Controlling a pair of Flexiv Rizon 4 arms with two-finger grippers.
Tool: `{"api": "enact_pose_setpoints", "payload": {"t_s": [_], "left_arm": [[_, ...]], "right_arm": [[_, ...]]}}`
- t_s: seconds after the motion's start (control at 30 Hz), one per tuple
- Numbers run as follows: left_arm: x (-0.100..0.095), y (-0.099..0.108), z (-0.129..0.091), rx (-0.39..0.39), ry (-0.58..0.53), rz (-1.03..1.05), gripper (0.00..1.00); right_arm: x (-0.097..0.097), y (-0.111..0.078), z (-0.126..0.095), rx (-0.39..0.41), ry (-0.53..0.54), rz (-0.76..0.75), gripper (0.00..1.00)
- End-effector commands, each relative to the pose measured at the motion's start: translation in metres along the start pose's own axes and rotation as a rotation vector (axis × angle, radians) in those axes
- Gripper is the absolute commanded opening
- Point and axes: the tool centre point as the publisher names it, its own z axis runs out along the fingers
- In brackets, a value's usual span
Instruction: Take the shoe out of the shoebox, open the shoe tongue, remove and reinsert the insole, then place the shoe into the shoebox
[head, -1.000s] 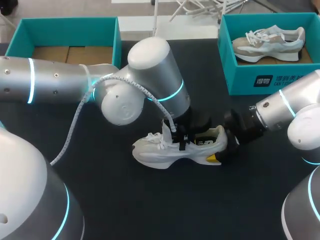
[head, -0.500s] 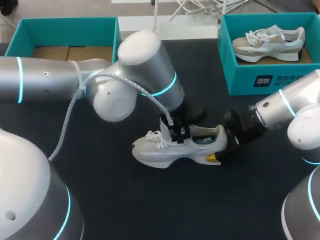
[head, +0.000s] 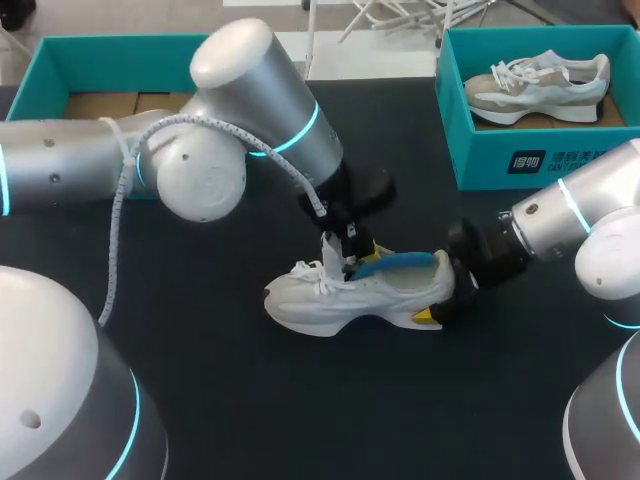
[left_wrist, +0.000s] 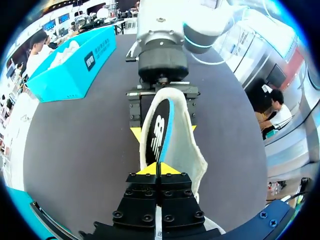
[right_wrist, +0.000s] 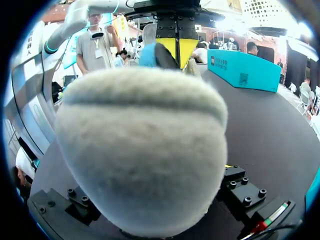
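A white shoe (head: 330, 300) lies on its sole in the middle of the dark table, toe pointing left. My left gripper (head: 347, 252) hangs over its opening, shut on the middle of the blue and black insole (head: 400, 263), which slants up out of the shoe. In the left wrist view the yellow tips (left_wrist: 159, 169) pinch the insole (left_wrist: 156, 135) edge-on above the shoe (left_wrist: 195, 155). My right gripper (head: 440, 293) is shut on the shoe's heel from the right. That fuzzy heel (right_wrist: 145, 145) fills the right wrist view, with the left gripper (right_wrist: 177, 50) beyond it.
An open teal shoebox (head: 40, 65) with a cardboard floor stands at the back left. A second teal box (head: 480, 150) at the back right holds another pale shoe (head: 535, 85). My left arm's elbow (head: 200, 180) hangs over the table's left middle.
My left gripper has closed on the insole inside the shoe and risen back to the left, drawing its middle up. The right gripper and the shoe have stayed still.
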Motion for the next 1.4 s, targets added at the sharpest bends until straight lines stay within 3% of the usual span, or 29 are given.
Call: {"api": "enact_pose_setpoints", "payload": {"t_s": [0.03, 0.23, 0.43, 0.6, 0.9, 0.93, 1.03, 1.2, 1.4], "left_arm": [[0.010, -0.001, -0.016, 0.025, 0.011, 0.010, 0.00], [0.018, -0.009, -0.028, 0.052, 0.033, 0.020, 0.00], [0.024, -0.031, -0.037, 0.104, 0.054, 0.032, 0.00], [0.029, -0.043, -0.027, 0.108, 0.076, 0.041, 0.00], [0.029, -0.040, -0.012, 0.113, 0.091, 0.084, 0.00], [0.029, -0.040, -0.012, 0.118, 0.093, 0.094, 0.10], [0.029, -0.038, -0.012, 0.136, 0.103, 0.129, 0.23], [0.030, -0.037, -0.013, 0.158, 0.099, 0.181, 0.31], [0.035, -0.035, -0.020, 0.240, 0.070, 0.255, 0.36]], "right_arm": [[-0.003, -0.003, 0.005, 0.004, 0.000, 0.001, 0.00], [-0.003, -0.003, 0.005, 0.004, 0.000, 0.001, 0.00], [-0.003, -0.003, 0.005, 0.004, 0.000, 0.001, 0.00], [-0.003, -0.003, 0.005, 0.004, 0.000, 0.001, 0.00], [-0.003, -0.003, 0.005, 0.004, 0.000, 0.001, 0.00], [-0.003, -0.003, 0.005, 0.004, 0.000, 0.001, 0.00], [-0.003, -0.003, 0.005, 0.004, 0.000, 0.001, 0.00], [-0.003, -0.003, 0.005, 0.004, 0.000, 0.001, 0.00], [-0.003, -0.003, 0.005, 0.004, 0.000, 0.001, 0.00]]}}
